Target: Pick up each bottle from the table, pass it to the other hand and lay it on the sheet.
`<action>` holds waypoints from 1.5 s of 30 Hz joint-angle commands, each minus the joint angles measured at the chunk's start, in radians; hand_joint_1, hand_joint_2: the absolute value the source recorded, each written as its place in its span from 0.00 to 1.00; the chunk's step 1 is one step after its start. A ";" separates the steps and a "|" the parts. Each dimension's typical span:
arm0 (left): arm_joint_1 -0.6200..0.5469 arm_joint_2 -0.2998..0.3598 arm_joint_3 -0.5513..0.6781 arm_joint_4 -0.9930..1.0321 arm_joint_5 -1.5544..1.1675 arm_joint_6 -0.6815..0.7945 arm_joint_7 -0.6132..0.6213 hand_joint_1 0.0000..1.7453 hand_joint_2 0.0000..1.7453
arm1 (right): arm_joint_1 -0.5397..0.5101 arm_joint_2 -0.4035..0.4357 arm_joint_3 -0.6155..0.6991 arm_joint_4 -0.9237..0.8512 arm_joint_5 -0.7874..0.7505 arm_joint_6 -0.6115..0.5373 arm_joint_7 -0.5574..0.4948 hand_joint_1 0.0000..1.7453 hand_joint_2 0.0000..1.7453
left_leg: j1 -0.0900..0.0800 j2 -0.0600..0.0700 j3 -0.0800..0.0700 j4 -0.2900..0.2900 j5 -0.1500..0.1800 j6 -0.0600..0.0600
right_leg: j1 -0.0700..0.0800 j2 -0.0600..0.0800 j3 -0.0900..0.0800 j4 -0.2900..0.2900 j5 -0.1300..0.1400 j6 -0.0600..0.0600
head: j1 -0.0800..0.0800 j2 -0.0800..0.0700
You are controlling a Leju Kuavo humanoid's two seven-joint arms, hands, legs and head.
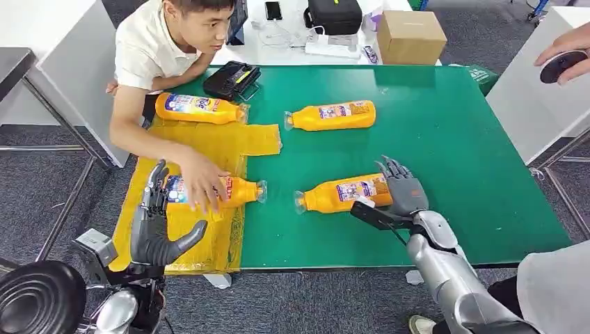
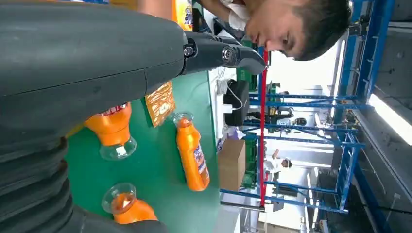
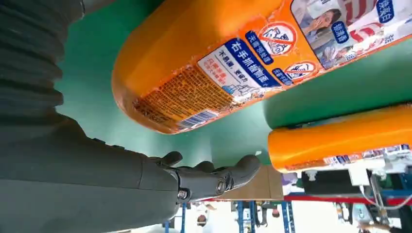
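Right hand (image 1: 402,189) reaching, fingers spread, empty, over bottle (image 1: 344,193) base on tabletop (image 1: 445,132); wrapping mid-body advisable. Left hand (image 1: 158,226) waiting open.

- I saw orange bottles (image 1: 342,193) with blue-and-white labels.
- The sheet (image 1: 229,139) was yellow, the table (image 1: 445,139) green.
- My hands (image 1: 160,229) looked dark grey, possibly black.

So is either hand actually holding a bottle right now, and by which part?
Neither. The right hand is open at the base end of the near bottle, not closed on it. The left hand is open, beside the person's hand.
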 commanded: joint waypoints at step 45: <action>-0.103 -0.019 -0.056 0.183 0.188 -0.065 0.079 0.00 1.00 | -0.088 0.094 -0.060 0.202 -0.230 0.445 -0.160 1.00 1.00 | 0.000 0.002 0.012 -0.002 0.000 -0.001 | 0.000 0.000 0.011 -0.002 0.000 -0.001 | 0.000 0.000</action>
